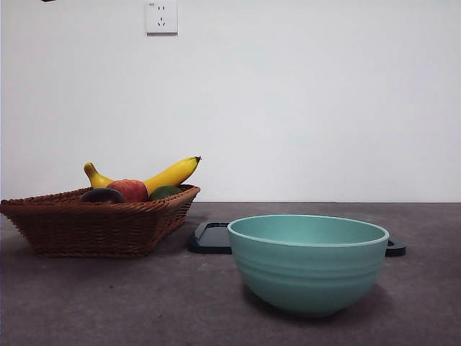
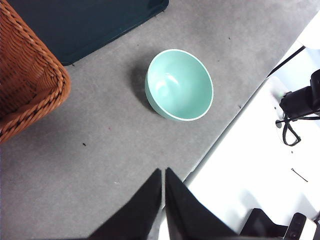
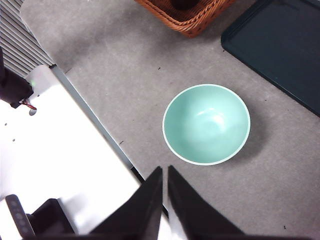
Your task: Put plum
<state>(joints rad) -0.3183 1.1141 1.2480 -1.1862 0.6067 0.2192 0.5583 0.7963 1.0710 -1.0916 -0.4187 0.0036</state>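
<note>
Wicker basket (image 1: 94,227): sitting on grey worktop (image 1: 144,303) at one side of front view, holding all the fruit.
Plum (image 1: 101,195): lying inside basket, dark maroon, only its top showing over rim; touching red-yellow fruit (image 1: 130,189) beside it. Round, so no long axis to line up with.
Other fruit: banana (image 1: 170,174) lying across the back; green fruit (image 1: 164,192) just beside the red one.
Bowl (image 1: 308,261): teal, standing empty on worktop, well apart from basket; dark tray (image 1: 212,238) lying flat behind it.
Left tool (image 2: 163,172): hanging above worktop edge, jaws pressed together, gripping nothing.
Right tool (image 3: 164,170): also hanging over worktop edge, jaws together, nothing held.
Key relation: left wrist view is showing basket wall (image 2: 25,80) close by on one side w/ bowl (image 2: 180,85) ahead; right wrist view is showing bowl (image 3: 206,124) near and only basket corner (image 3: 185,15) beyond it. Judging left arm nearer to plum.
Status: task not started; plum not yet picked.
Next move, est.: left tool needing to open, then travel over basket rim and drop onto plum from above.
Risk: neighbouring fruit crowding the grasp.
</note>
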